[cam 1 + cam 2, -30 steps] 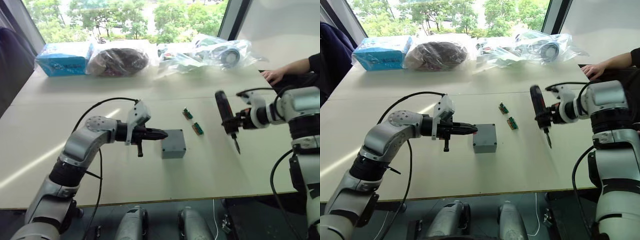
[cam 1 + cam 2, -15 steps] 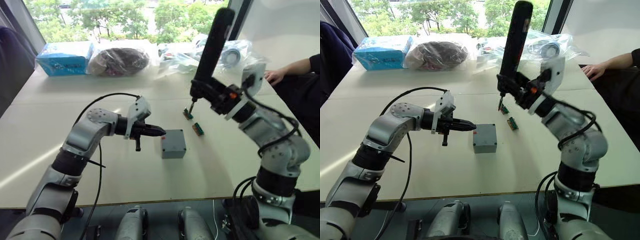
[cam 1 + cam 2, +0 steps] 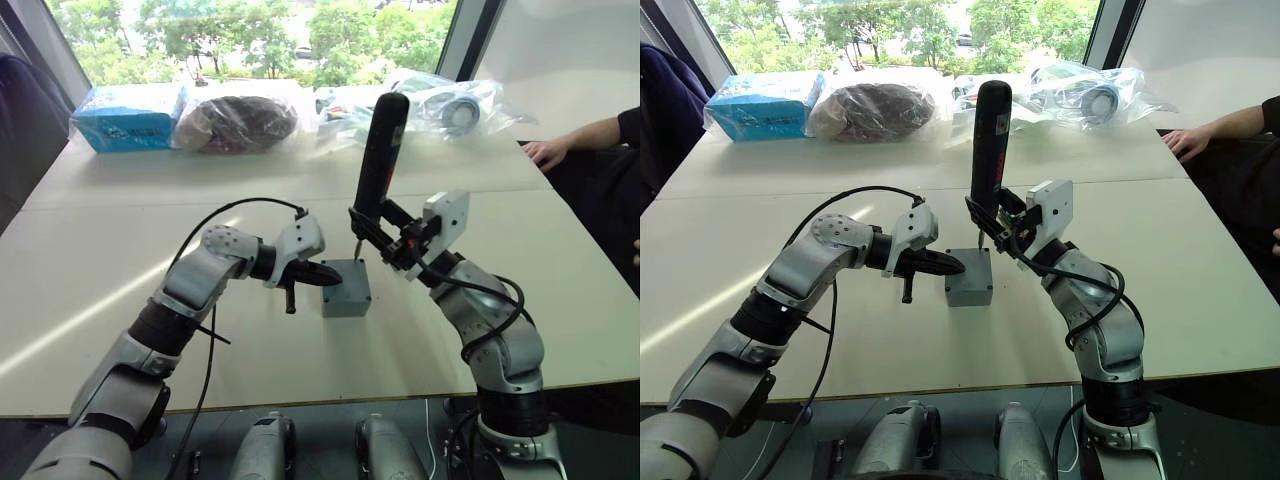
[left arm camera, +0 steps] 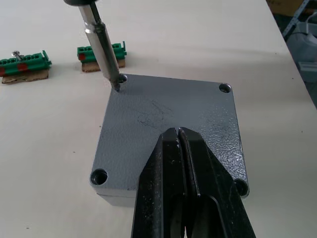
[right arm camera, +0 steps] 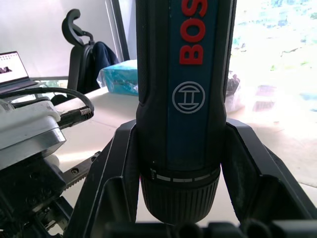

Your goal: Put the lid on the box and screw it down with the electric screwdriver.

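Note:
The grey box (image 3: pixel 346 298) stands mid-table with the lid (image 4: pixel 163 116) lying flat on top, a screw hole at each corner. My left gripper (image 4: pixel 178 133) is shut and empty, its tips over the lid's middle, coming from the box's left side (image 3: pixel 333 280). My right gripper (image 3: pixel 388 238) is shut on the electric screwdriver (image 3: pixel 376 160), a black thick tool held upright (image 5: pixel 185 99). Its metal bit (image 4: pixel 105 44) points down just beside the lid's corner hole (image 4: pixel 120 79) nearest the green parts.
Two small green terminal blocks (image 4: pixel 101 51) (image 4: pixel 25 59) lie just beyond the box. At the table's far edge are a blue carton (image 3: pixel 130 115) and plastic bags (image 3: pixel 236 122) (image 3: pixel 445 100). A person's hand (image 3: pixel 548 151) rests at the far right.
My right arm swung the screwdriver in from the right, turned it upright and brought its bit to the lid's corner. My left gripper moved in over the lid.

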